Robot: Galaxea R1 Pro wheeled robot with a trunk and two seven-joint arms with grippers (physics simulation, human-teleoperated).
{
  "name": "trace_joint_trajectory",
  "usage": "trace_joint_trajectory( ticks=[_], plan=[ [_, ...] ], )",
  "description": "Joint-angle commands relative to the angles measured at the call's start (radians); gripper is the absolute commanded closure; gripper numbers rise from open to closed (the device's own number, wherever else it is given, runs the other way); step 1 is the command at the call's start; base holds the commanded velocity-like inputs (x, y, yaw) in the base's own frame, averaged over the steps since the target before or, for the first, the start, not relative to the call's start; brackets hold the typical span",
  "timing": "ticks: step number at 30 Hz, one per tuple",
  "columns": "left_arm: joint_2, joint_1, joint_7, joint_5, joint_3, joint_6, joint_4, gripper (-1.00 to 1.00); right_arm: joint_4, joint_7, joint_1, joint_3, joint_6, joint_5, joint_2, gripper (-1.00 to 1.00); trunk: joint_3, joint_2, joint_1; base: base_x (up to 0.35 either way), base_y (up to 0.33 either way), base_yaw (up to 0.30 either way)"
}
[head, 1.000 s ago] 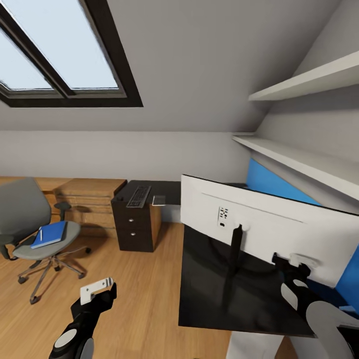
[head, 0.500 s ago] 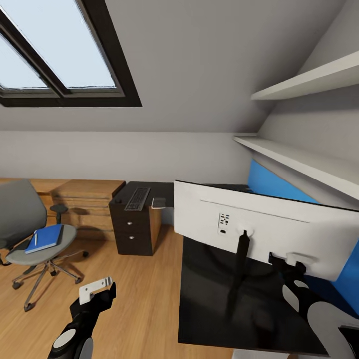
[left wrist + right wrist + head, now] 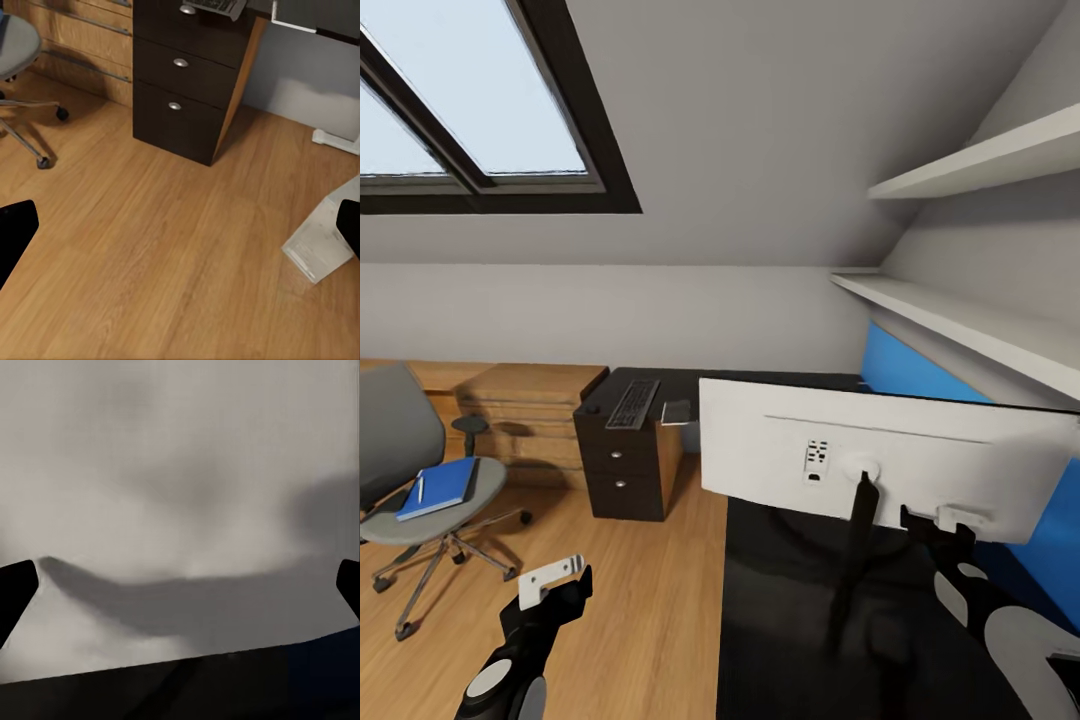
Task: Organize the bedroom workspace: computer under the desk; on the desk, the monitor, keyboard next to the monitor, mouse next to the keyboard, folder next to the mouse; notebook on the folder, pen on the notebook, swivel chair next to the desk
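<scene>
While the monitor (image 3: 880, 470) stands on the desk (image 3: 790, 600) with its pale back toward the robot, most of the tidying looks undone. Far left of the monitor, the swivel chair (image 3: 405, 450) sits well apart from the desk, with the blue folder (image 3: 438, 486) on its seat and a slim white pen (image 3: 420, 489) lying on the folder. Nearer the monitor, the left gripper (image 3: 550, 585) hangs over bare wood-plank floor (image 3: 150, 247), fingers apart and holding nothing. The keyboard (image 3: 632, 402) lies on the far wing of the desk above the black drawer unit (image 3: 622, 470), with a small grey book, likely the notebook (image 3: 677, 410), just beside it toward the monitor. Just right of the monitor's stand, the right gripper (image 3: 950, 530) is at the screen's lower back edge; its wrist view shows the fingertips spread wide before the pale panel, not pinching it. A glossy black desk top, grey walls, a skylight (image 3: 460, 100) and white shelves (image 3: 960, 320) make up the bedroom.
</scene>
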Motion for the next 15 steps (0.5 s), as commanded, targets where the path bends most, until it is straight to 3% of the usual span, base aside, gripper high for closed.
trace_joint_trajectory(
  ticks=[1,8,9,11,15],
  plan=[
    [-0.001,0.000,0.005,0.011,0.000,0.004,-0.002,-1.00,0.001,0.002,-0.001,-0.001,-0.004,-0.005,-0.001,-1.00,-0.001,-0.001,0.001,0.135,0.000,0.000],
    [0.001,0.000,0.006,0.010,0.007,0.004,0.000,-1.00,-0.009,-0.009,-0.002,-0.002,-0.004,-0.007,-0.001,-1.00,-0.001,-0.001,0.001,0.078,-0.046,0.000],
    [0.000,0.000,0.006,0.010,0.051,0.003,0.000,-1.00,-0.009,-0.009,-0.002,-0.003,-0.004,-0.007,-0.002,-1.00,-0.001,-0.001,0.001,0.067,-0.012,0.000],
    [0.000,0.000,0.006,0.010,0.076,0.003,0.000,-1.00,-0.009,-0.009,-0.002,-0.003,-0.004,-0.007,-0.003,-1.00,-0.001,-0.001,0.001,0.044,-0.015,0.000],
    [-0.001,0.000,0.005,0.010,0.094,0.001,0.000,-1.00,-0.009,-0.010,-0.002,-0.003,-0.004,-0.007,-0.003,-1.00,-0.001,-0.001,0.001,0.015,-0.177,0.000]
  ],
)
